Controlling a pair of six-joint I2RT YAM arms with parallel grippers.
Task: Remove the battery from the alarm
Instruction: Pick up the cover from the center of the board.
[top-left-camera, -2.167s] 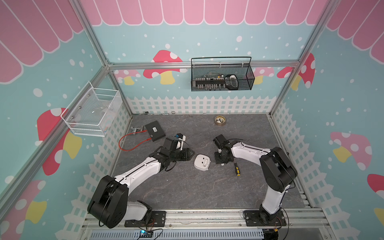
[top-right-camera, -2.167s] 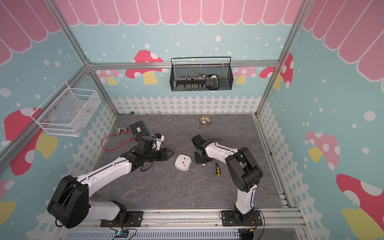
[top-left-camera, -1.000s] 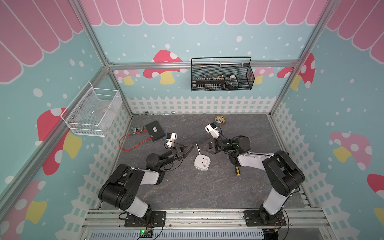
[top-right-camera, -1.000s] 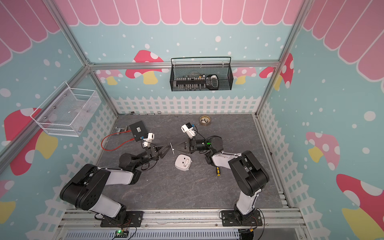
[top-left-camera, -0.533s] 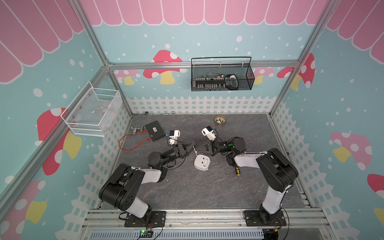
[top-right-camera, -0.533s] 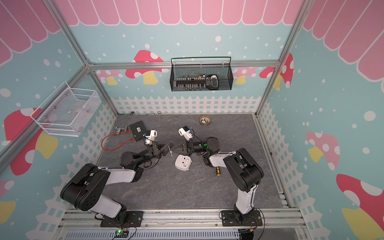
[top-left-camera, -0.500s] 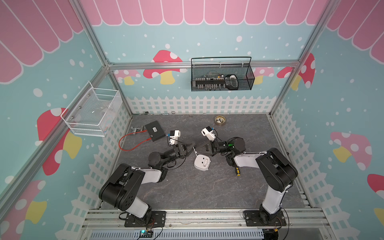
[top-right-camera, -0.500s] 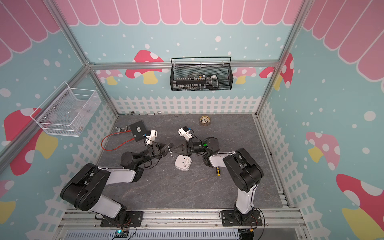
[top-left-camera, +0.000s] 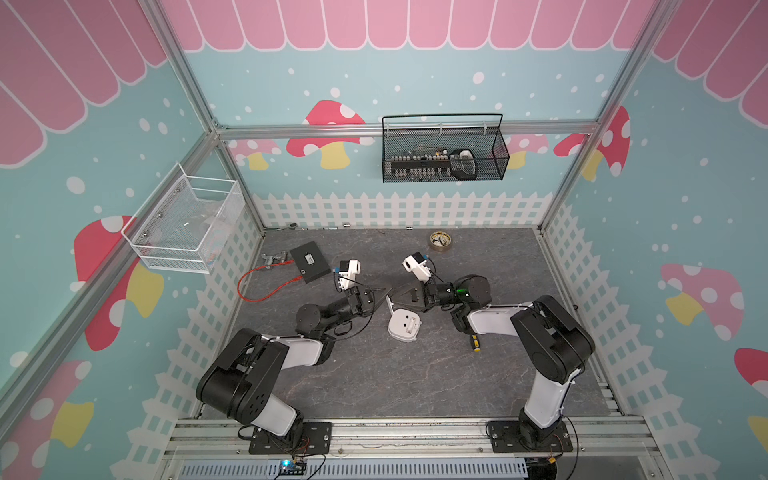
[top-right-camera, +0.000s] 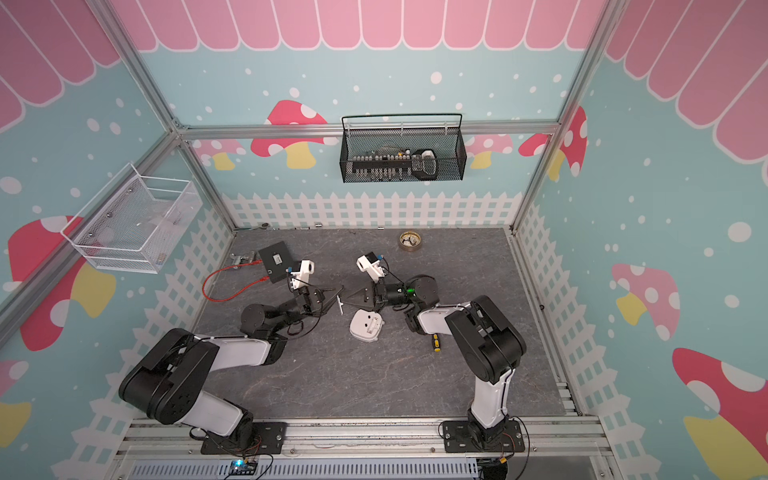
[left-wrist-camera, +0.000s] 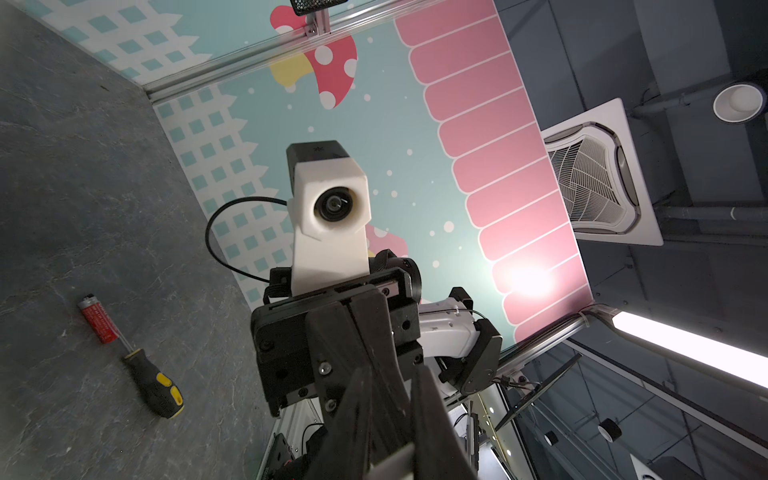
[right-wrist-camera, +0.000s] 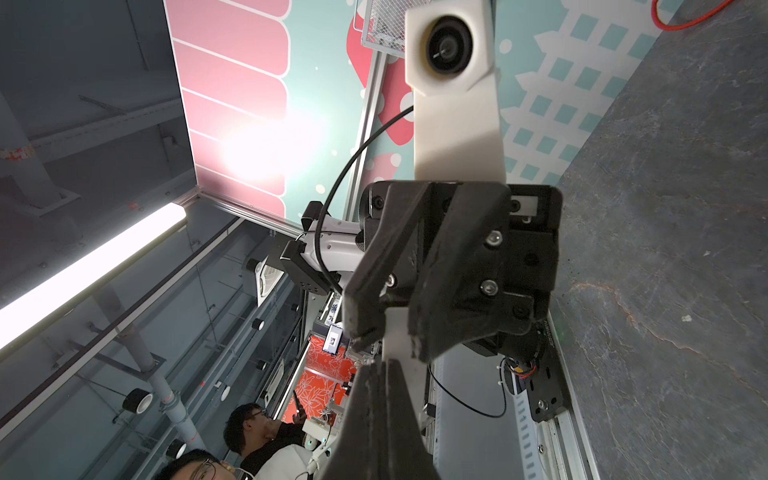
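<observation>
The white alarm (top-left-camera: 404, 325) lies face down on the grey floor, its recess upward, in both top views (top-right-camera: 365, 326). Just above it a small white cover plate (top-left-camera: 389, 302) hangs between both grippers. My left gripper (top-left-camera: 384, 291) has its fingers shut on the plate (left-wrist-camera: 392, 461). My right gripper (top-left-camera: 394, 295) pinches the plate's other edge (right-wrist-camera: 395, 332), fingers pressed together. The battery (left-wrist-camera: 96, 319), red with silvery ends, lies loose on the floor at the screwdriver's (left-wrist-camera: 151, 384) tip. The right arm hides the battery in both top views.
A black box (top-left-camera: 310, 262) with a red cable (top-left-camera: 266, 291) lies at the back left. A roll of tape sits at the back. The screwdriver (top-left-camera: 473, 343) lies under my right arm. Wire baskets hang on the back wall (top-left-camera: 444, 160) and left wall (top-left-camera: 187, 224).
Both grippers have drawn together above the alarm. The left jaws, open a second ago, have closed around the plate carried by the right gripper.
</observation>
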